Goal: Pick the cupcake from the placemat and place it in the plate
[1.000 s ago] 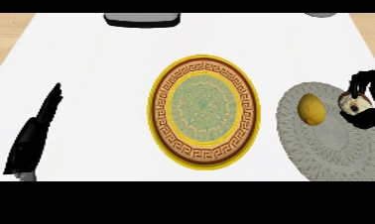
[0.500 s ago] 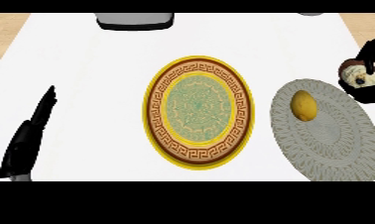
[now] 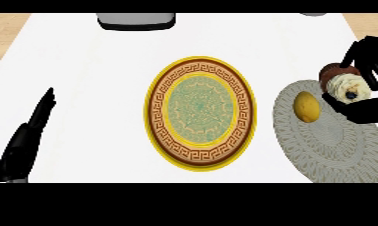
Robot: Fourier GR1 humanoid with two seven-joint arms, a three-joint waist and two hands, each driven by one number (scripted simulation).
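Note:
The cupcake (image 3: 345,84), with a brown wrapper and cream frosting, is off the counter at the right edge of the head view, over the far right part of the grey round placemat (image 3: 332,145). My right hand (image 3: 364,56) is shut on it, fingers curled behind it and the thumb below. The yellow plate (image 3: 156,115), with a brown key-pattern band and a green centre, lies at the counter's middle, to the left of the cupcake. My left hand (image 3: 29,137) rests open at the lower left, fingers pointing up.
A yellow round fruit (image 3: 307,106) lies on the placemat's left part, between the plate and the cupcake. A grey object (image 3: 136,20) sits at the counter's far edge, and another (image 3: 314,14) shows at the top right. The counter's left edge (image 3: 13,37) meets wood.
My right hand has lifted the cupcake off the placemat, first toward the far right, then slightly left toward the plate. The left hand has stayed where it was.

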